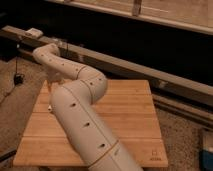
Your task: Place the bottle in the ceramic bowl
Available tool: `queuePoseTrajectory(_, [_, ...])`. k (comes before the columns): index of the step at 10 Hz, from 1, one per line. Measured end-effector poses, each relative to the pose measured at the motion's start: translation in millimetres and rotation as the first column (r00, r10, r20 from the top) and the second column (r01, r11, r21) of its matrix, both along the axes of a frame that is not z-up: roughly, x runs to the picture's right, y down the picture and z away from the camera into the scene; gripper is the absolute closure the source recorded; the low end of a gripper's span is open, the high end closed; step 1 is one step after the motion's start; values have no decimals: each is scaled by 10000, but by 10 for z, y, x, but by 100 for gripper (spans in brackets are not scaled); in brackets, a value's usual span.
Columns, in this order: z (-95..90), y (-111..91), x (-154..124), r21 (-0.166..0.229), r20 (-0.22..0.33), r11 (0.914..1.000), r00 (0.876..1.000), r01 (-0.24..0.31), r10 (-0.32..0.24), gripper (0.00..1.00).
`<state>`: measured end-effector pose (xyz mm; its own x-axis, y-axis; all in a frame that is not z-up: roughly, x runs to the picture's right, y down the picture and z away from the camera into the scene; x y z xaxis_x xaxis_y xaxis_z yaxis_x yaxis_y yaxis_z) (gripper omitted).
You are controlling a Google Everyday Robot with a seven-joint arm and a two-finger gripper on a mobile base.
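My white arm (82, 125) reaches from the bottom of the view up over the wooden table (131, 112) and bends back to the far left. My gripper (52, 82) hangs down from the wrist at the table's far left corner, mostly hidden behind the arm. The bottle does not show in this view. The ceramic bowl does not show either. The arm covers much of the table's left half.
A long metal rail (150, 75) runs diagonally behind the table in front of a dark wall. A small black object with a cord (18, 78) lies on the floor at the left. A blue object (207, 150) sits at the right edge.
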<state>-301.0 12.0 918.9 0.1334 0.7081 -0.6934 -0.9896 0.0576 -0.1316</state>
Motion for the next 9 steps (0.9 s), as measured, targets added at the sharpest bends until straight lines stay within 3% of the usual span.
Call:
queuePoseTrajectory(4, [133,145,-26,-247,48,9996,9998,-166,167,35])
queuePoseTrajectory(9, [130,164,-153,-317,202,9995,9998,-69,76,35])
